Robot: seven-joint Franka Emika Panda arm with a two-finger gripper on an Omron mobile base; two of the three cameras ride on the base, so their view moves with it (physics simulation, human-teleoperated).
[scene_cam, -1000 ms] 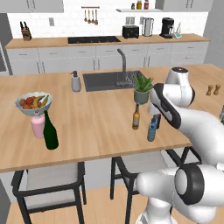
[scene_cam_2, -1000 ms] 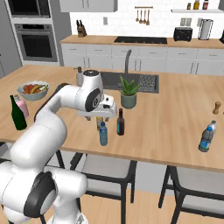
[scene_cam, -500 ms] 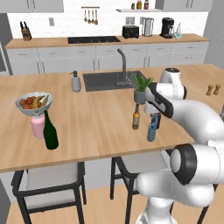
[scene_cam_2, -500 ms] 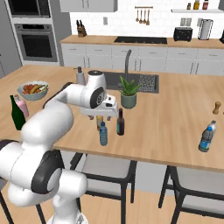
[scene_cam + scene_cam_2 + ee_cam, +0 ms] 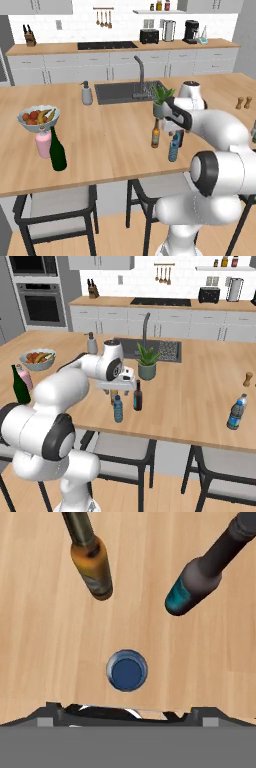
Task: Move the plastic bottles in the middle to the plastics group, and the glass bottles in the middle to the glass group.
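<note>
Hand view — blue cap below 2 bottles.

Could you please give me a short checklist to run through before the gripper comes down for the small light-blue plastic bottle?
1. Small light-blue translucent bottle with the darker blue cap stands upright on the wooden counter: ok.
2. Gripper sits over that cap: ok, the cap lies just ahead of the hand in the hand view.
3. Jaws open enough to take the bottle: cannot tell.
4. Amber-brown glass bottle and dark glass bottle with the blue label stand apart from the plastic bottle: ok, though close.
5. Nothing held already: ok.
6. Blue plastic bottle at the counter's right end, the likely drop spot, in sight: ok.
</note>
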